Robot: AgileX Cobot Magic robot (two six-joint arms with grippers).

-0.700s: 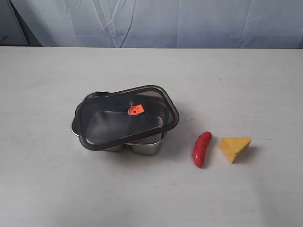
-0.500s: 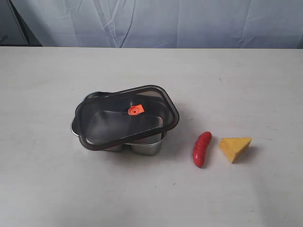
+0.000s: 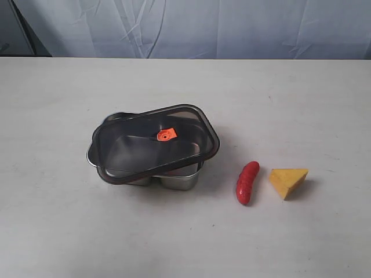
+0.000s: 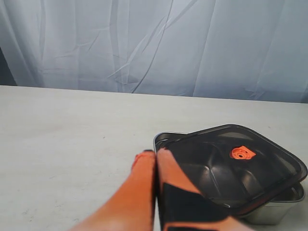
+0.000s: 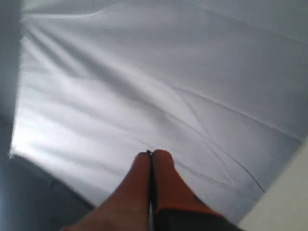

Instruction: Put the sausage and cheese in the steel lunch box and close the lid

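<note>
The steel lunch box (image 3: 179, 180) stands left of the table's middle, with the dark translucent lid (image 3: 155, 143) resting askew on top, its orange valve tab (image 3: 166, 134) at the centre. The red sausage (image 3: 247, 182) lies on the table to the right of the box, and the yellow cheese (image 3: 287, 180) wedge lies just right of the sausage. Neither gripper shows in the exterior view. In the left wrist view my left gripper (image 4: 155, 154) is shut and empty, near the lunch box (image 4: 276, 209) and lid (image 4: 240, 163). My right gripper (image 5: 151, 154) is shut and empty, facing the curtain.
A pale wrinkled curtain (image 3: 191, 29) hangs behind the white table (image 3: 69, 231). The table's far edge (image 3: 185, 58) runs along the curtain.
</note>
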